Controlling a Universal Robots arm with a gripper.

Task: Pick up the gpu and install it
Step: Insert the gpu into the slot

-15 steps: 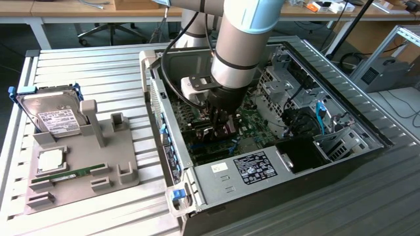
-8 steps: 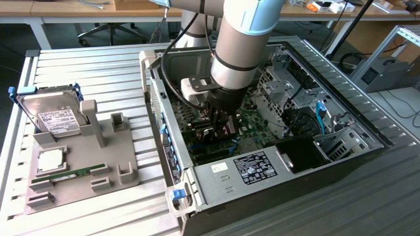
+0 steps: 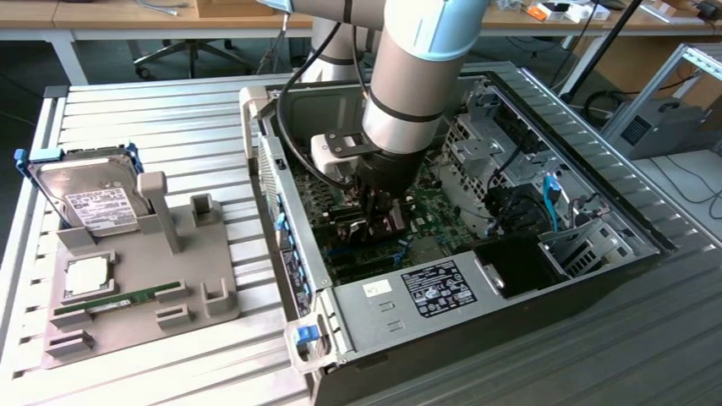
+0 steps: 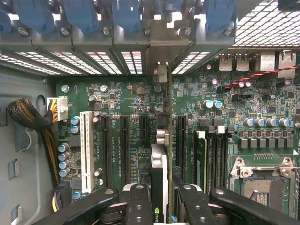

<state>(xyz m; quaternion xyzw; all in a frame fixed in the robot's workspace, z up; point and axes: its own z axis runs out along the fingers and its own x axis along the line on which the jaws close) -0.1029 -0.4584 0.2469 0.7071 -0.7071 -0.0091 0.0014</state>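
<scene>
gpu (image 4: 159,187) face unseen (edge-on)

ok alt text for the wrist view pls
The gripper holds the gpu edge-on above the green motherboard, its metal bracket reaching toward the case's rear slot openings. Black expansion slots and a white slot run alongside, with an empty CPU socket nearby.

A ribbed metal table (image 3: 169,110) is carrying the work. An open computer case (image 3: 474,347) is lying on its side toward the exterior view's right, and a grey parts holder (image 3: 147,288) is sitting flat toward the left, well apart.
</scene>
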